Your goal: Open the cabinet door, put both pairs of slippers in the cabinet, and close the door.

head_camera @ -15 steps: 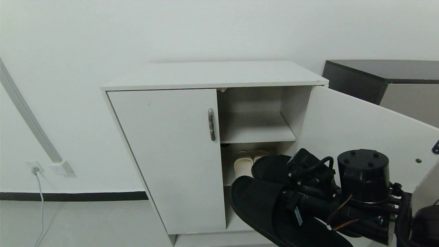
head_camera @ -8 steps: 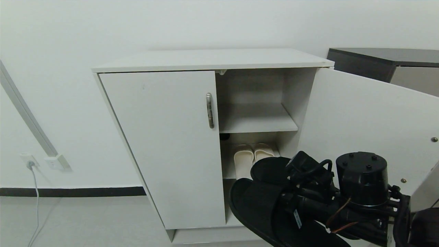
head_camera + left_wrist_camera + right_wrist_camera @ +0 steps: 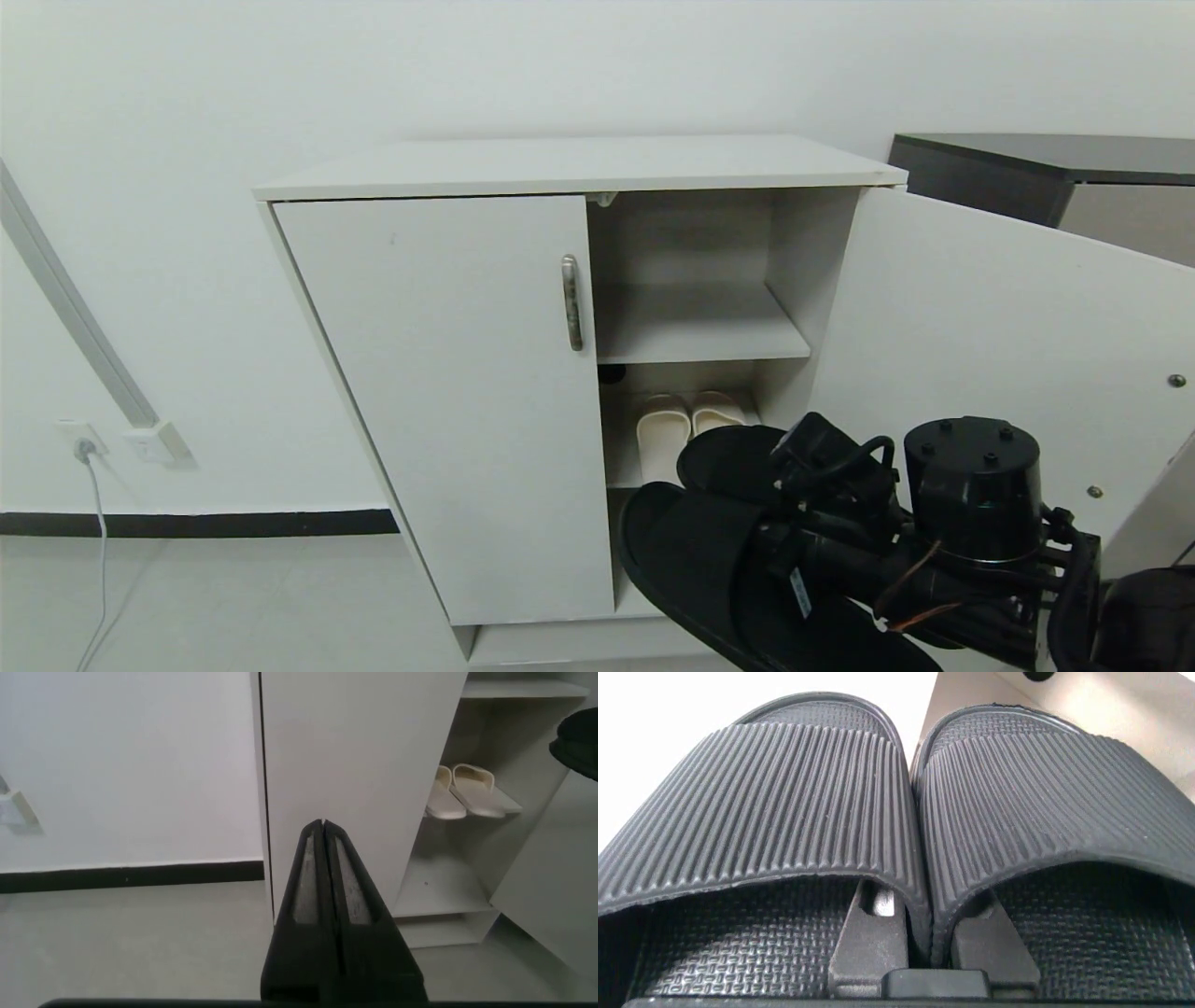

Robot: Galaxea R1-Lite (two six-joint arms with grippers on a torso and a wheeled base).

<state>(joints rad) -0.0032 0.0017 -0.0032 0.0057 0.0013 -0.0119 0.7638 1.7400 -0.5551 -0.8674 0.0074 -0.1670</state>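
Black slippers held up at the open cabinet.
The right gripper (image 3: 926, 917) clamps the ribbed black slippers (image 3: 709, 551), seemingly by their inner edges, before the white cabinet (image 3: 448, 392) with its right door (image 3: 980, 336) open. Cream slippers (image 3: 686, 420) sit on a lower shelf inside. The left gripper (image 3: 322, 831) is closed and empty above the grey floor (image 3: 233, 607).

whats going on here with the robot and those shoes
The right gripper holds a pair of black slippers, pinched together, in front of the cabinet. The cabinet's right door stands open and the left door is shut. A pair of white slippers already sits on a shelf inside. The left gripper is shut and empty, off to the left.
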